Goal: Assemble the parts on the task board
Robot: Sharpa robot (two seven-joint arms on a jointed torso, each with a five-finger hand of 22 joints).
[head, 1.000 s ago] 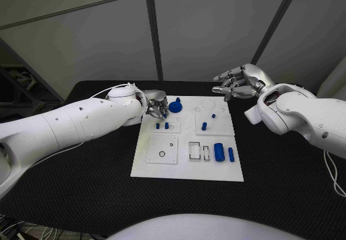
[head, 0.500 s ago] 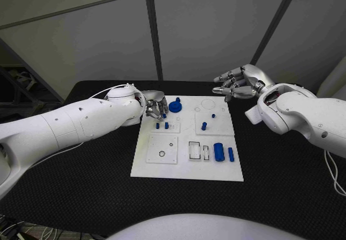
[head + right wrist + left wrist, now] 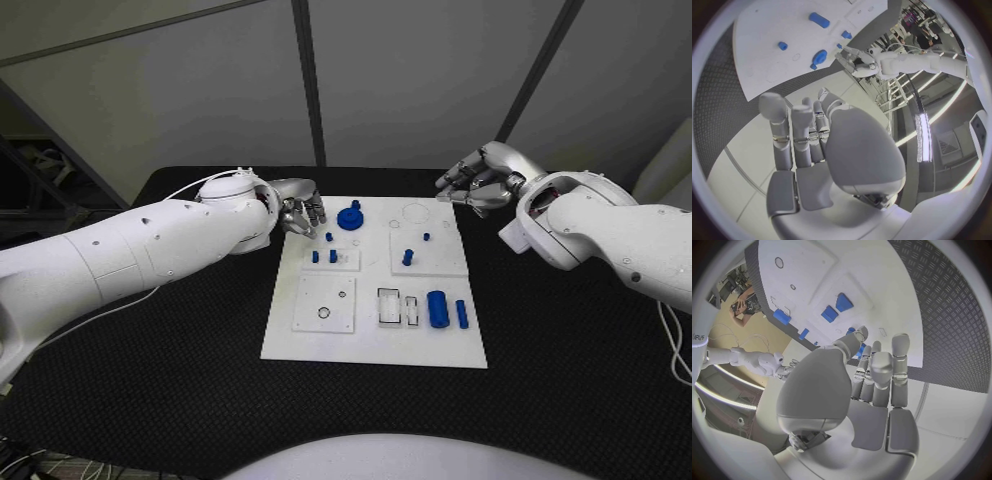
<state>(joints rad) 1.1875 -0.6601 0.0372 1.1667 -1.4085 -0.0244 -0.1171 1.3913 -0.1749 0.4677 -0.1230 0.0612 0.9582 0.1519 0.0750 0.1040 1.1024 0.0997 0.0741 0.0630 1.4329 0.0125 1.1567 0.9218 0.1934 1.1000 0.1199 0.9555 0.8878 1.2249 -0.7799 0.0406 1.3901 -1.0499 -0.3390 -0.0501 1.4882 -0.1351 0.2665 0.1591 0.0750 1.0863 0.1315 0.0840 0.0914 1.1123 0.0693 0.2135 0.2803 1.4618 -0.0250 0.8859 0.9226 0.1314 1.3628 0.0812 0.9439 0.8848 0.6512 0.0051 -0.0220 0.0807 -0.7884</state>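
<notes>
Left hand (image 3: 299, 212) hovered empty, fingers loosely extended, at the task board (image 3: 375, 340) nine-to-ten o'clock edge, near the parts (image 3: 325, 256). Right hand (image 3: 480, 185), empty and loosely curled, moved down at one o'clock, apparently clear.

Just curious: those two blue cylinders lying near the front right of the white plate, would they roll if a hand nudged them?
Probably: the blue cylinders lie on their sides on the flat task board. They look rigid and small, so likely light and easily knocked away.

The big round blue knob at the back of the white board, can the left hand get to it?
Probably yes: the left hand hovers open beside the blue knob, nothing between them.
</notes>
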